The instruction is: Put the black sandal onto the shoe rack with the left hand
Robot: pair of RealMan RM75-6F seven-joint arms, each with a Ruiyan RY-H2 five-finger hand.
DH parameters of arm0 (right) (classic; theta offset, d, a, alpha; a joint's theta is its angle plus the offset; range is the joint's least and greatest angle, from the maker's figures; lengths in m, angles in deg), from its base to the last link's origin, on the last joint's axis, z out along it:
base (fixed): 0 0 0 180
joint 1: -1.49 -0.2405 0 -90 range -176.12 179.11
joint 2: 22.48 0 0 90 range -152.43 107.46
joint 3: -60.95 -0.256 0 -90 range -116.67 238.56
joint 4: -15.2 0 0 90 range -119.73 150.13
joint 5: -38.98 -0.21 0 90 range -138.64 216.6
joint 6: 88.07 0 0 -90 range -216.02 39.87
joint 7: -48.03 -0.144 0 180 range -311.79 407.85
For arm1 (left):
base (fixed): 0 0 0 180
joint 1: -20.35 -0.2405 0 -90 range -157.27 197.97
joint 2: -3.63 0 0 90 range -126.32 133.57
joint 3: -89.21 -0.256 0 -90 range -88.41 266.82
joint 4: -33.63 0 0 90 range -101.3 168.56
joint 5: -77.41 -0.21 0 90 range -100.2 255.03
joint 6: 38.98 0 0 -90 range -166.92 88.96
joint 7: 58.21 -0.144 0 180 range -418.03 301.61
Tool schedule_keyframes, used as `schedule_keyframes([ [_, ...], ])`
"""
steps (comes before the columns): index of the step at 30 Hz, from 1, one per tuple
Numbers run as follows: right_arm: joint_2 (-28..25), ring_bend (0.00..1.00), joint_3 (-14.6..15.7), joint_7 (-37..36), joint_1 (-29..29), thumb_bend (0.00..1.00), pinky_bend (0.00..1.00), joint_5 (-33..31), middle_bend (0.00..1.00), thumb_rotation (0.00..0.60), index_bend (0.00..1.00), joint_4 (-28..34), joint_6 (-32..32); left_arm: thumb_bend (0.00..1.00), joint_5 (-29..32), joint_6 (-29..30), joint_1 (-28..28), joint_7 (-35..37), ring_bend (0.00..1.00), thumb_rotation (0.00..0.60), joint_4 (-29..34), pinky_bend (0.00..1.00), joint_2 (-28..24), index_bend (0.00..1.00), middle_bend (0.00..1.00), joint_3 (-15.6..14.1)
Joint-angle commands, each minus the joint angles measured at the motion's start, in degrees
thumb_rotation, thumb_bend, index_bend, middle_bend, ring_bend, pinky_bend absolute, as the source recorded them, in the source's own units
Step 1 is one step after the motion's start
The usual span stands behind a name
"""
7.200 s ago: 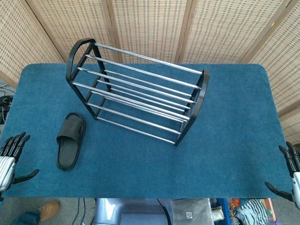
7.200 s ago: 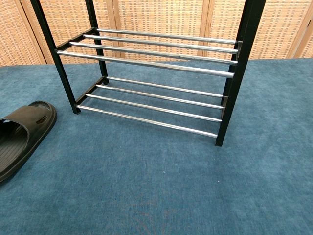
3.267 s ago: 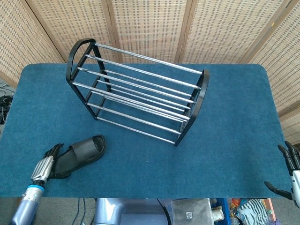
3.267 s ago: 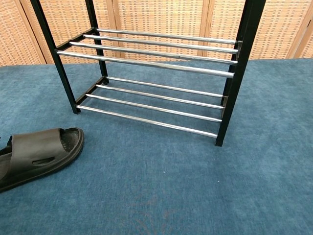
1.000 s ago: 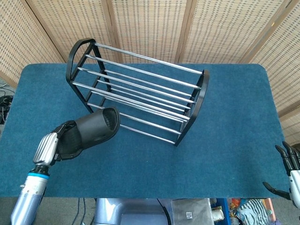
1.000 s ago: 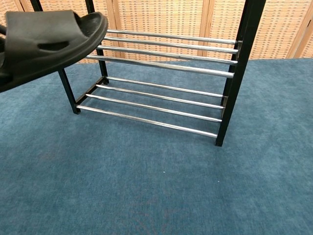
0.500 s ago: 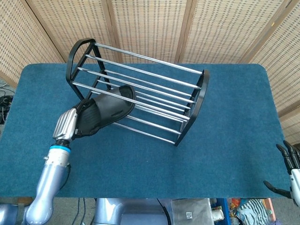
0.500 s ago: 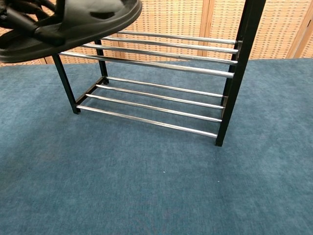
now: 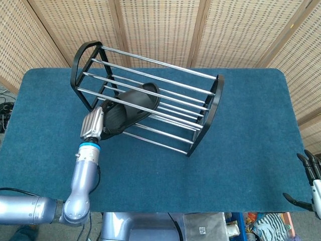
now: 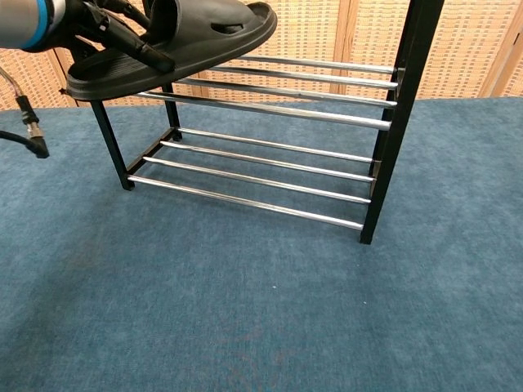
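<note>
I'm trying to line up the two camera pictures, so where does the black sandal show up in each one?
Head view: the black sandal lies left of centre, over the rack's bars, its heel end held by the left hand.
Chest view: the black sandal sits at the top left, above the upper bars.
Shared landmark: the shoe rack, its black right end frame.

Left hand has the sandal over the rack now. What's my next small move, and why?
Probably ease the left hand down and slightly forward until the black sandal rests on the shoe rack rails. The chest view shows the sole above the upper bars, heel end still in the hand, and whether it touches is unclear, so releasing now might tip it off.
</note>
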Motion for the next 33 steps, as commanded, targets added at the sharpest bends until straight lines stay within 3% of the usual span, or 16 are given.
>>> schedule_keyframes([
  [1,-0.1,0.0,0.0,-0.2,-0.1,0.0,0.0,-0.1,0.0,0.6,0.0,-0.1,-0.2,0.44,1.0,0.5,1.0,0.4,0.31,0.6,-1.8,0.52,1.3,0.33,0.35,0.6],
  [9,-0.4,0.0,-0.2,-1.0,0.0,0.0,0.0,-0.4,0.0,0.6,0.0,0.0,0.0,0.44,0.7,-1.5,0.6,3.4,0.31,0.6,-4.1,0.52,1.1,0.33,0.35,2.2],
  [23,-0.9,0.0,-0.3,-2.5,0.1,0.0,0.0,-0.5,0.0,0.6,0.0,-0.4,0.2,0.44,8.8,-3.5,1.0,2.9,0.31,0.6,-6.1,0.52,-0.3,0.33,0.35,5.0],
  [25,-0.9,0.0,-0.3,-2.7,0.1,0.0,0.0,-0.6,0.0,0.6,0.0,-0.4,0.2,0.44,9.4,-2.9,1.1,3.0,0.29,0.6,-5.7,0.52,-0.4,0.33,0.31,5.3],
  [27,-0.9,0.0,-0.3,-2.7,0.0,0.0,0.0,-0.5,0.0,0.6,0.0,-0.4,0.2,0.44,9.9,-2.5,1.2,3.2,0.19,0.6,-5.2,0.45,-0.7,0.27,0.2,5.7],
  [30,-1.0,0.0,-0.2,-2.8,0.1,0.0,0.0,-0.3,0.0,0.6,0.0,-0.4,0.3,0.44,10.2,-3.0,0.8,4.1,0.02,0.6,-3.7,0.24,-1.2,0.1,0.02,6.3],
  [33,-1.0,0.0,-0.2,-3.0,0.2,0.0,0.0,-0.2,0.0,0.6,0.0,-0.4,0.4,0.44,10.1,-3.3,0.5,4.8,0.0,0.6,-2.7,0.12,-1.6,0.03,0.0,6.6],
])
